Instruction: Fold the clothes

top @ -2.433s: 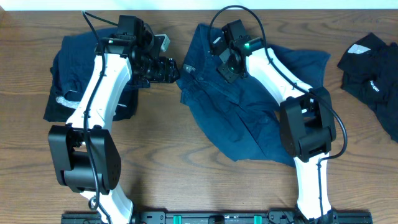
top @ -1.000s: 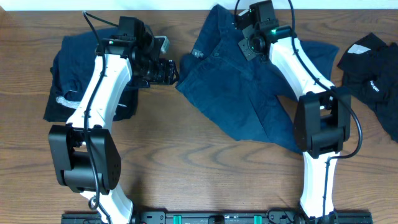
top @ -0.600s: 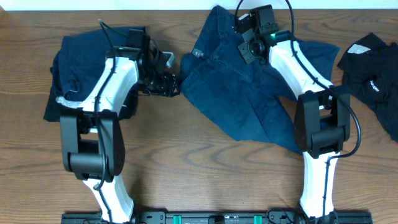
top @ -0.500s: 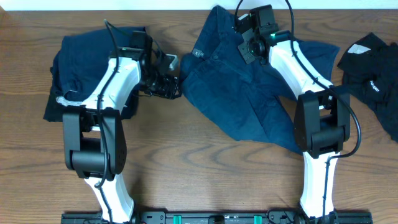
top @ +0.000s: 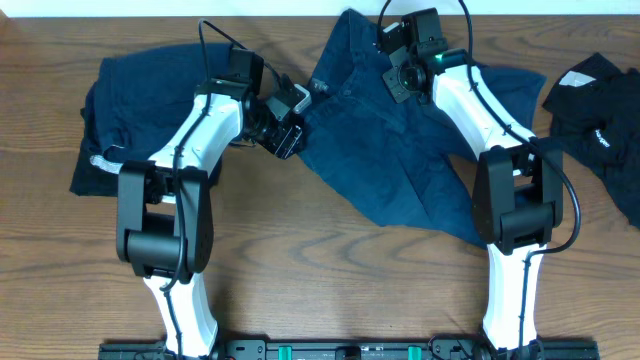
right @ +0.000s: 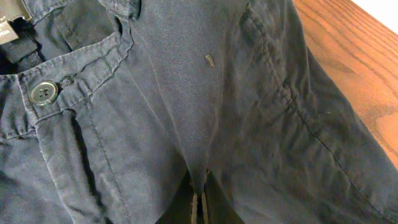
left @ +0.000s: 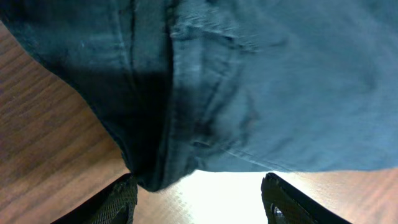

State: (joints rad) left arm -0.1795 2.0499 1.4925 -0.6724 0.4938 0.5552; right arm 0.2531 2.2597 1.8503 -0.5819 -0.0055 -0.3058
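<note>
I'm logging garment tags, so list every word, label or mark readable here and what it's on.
No text can be read.
White print on the black garment: too small.
Waistband label on the navy shorts: cut off at the frame's edge, unreadable.

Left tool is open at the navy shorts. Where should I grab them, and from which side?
Take the thick seamed edge of the navy shorts nearest the left tool, coming in low from the shorts' left side. That doubled edge gives a firm ridge and sits just ahead of the open fingers, while the right tool pinches the fabric below the button.
</note>
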